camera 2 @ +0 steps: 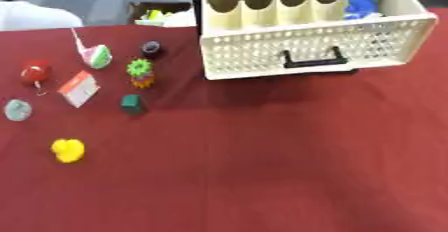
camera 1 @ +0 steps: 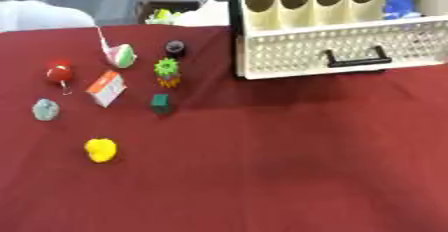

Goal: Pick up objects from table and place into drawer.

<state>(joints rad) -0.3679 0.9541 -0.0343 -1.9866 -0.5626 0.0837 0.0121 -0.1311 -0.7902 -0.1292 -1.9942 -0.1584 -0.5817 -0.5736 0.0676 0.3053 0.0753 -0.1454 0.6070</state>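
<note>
1. In the left eye view, your cream drawer [camera 1: 341, 46] stood pulled open at the far right of the red tabletop [camera 1: 280, 166], its black handle [camera 1: 354, 58] facing you.
2. Inside it, a blue thing [camera 1: 398, 3] lay in the right compartment, with something red just behind it.
3. Your loose things sat well apart from the drawer on the left: a red ball [camera 1: 59, 71], a grey-green lump [camera 1: 45, 109], a yellow lump [camera 1: 101, 149], an orange-and-white carton [camera 1: 106, 88], a dark green block [camera 1: 160, 103], a green spiky toy [camera 1: 166, 71] on an orange base, a small dark round thing [camera 1: 175, 47], and a white, green and red piece [camera 1: 121, 55].
4. In the right eye view, you had the same layout; the carton lay tilted between the red ball and the green block, and the yellow lump lay nearest you.
5. Neither robot hand showed in either view, so I cannot tell you whether either was wide, narrow or holding anything.
</note>
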